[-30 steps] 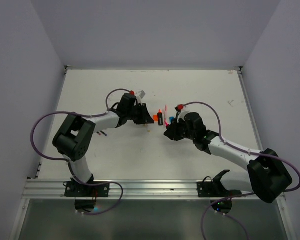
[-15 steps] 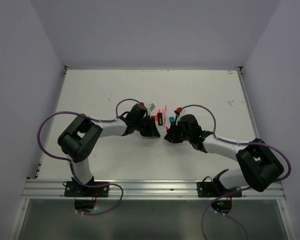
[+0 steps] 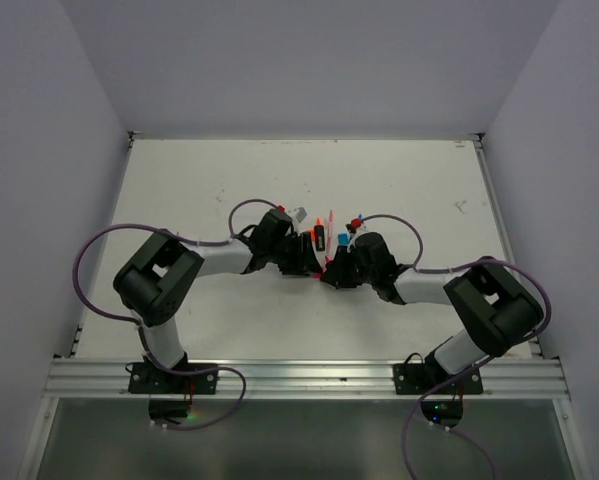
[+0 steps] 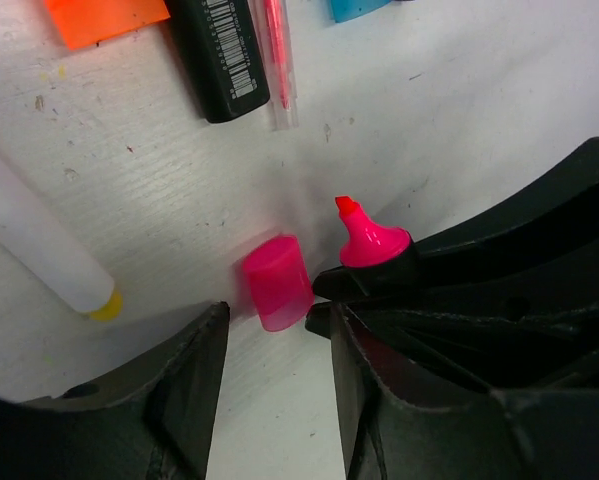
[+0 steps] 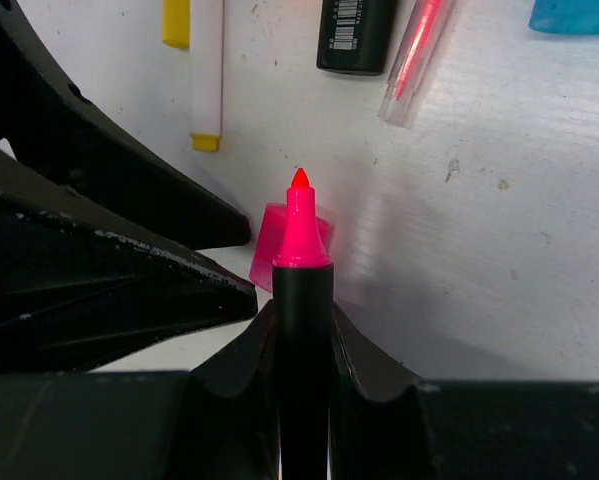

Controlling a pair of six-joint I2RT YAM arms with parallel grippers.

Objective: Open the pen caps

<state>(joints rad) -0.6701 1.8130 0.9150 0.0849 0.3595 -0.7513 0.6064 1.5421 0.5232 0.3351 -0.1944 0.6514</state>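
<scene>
My right gripper (image 5: 302,325) is shut on a stubby black highlighter (image 5: 302,380) whose bare pink tip (image 5: 299,225) points away from me. Its pink cap (image 4: 276,283) is off and lies on the table just ahead of my left gripper's fingertips; it also shows in the right wrist view (image 5: 269,245). My left gripper (image 4: 275,350) is open and empty, its jaws either side of bare table behind the cap. In the top view both grippers, left (image 3: 304,262) and right (image 3: 331,270), meet at the table's middle.
Just beyond lie an orange cap (image 4: 104,18), a black highlighter body (image 4: 219,55), a thin pink pen (image 4: 277,50), a blue cap (image 4: 354,8) and a white pen with a yellow end (image 4: 39,245). A yellow cap (image 5: 176,20) lies beside the white pen.
Both arms have moved in toward each other, the left one to the right and the right one to the left. Their grippers now nearly touch.
</scene>
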